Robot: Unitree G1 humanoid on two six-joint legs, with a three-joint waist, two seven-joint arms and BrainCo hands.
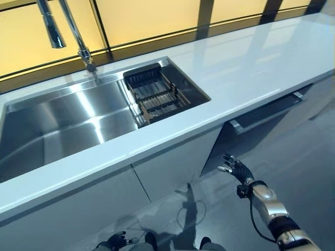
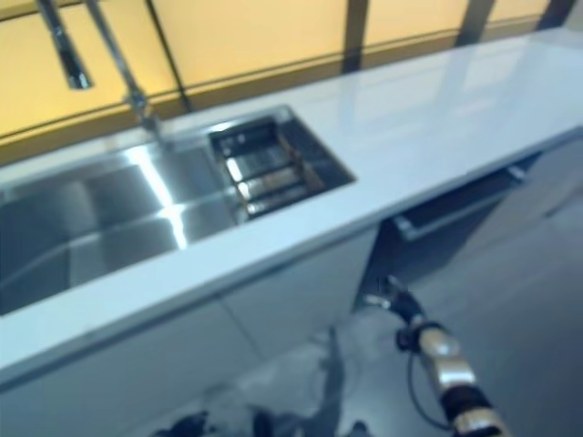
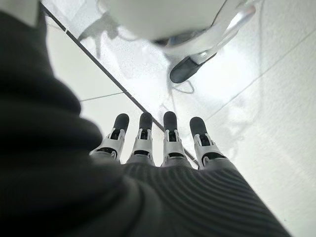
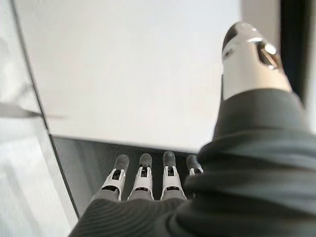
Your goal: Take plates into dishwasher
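Fingers (image 4: 143, 180) of the right hand (image 1: 234, 168) straight, grasping nothing, below the worktop (image 1: 251, 68); left hand (image 3: 163, 148) likewise released.

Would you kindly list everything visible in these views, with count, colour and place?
Sink: one, stainless steel, set into the countertop at the left.
Faucet: one, chrome, behind the sink at its back rim.
Rack: one, dark, inside the right end of the sink.
Countertop: one, white, running across the view.
Cabinet front: white, below the countertop.
Dishwasher door: one, grey with a bar handle, closed under the countertop at the right.
Plates: none visible in any view.
Left hand: open, fingers straight, hanging low over the floor.
Right hand: open, fingers spread, in front of the dishwasher door.
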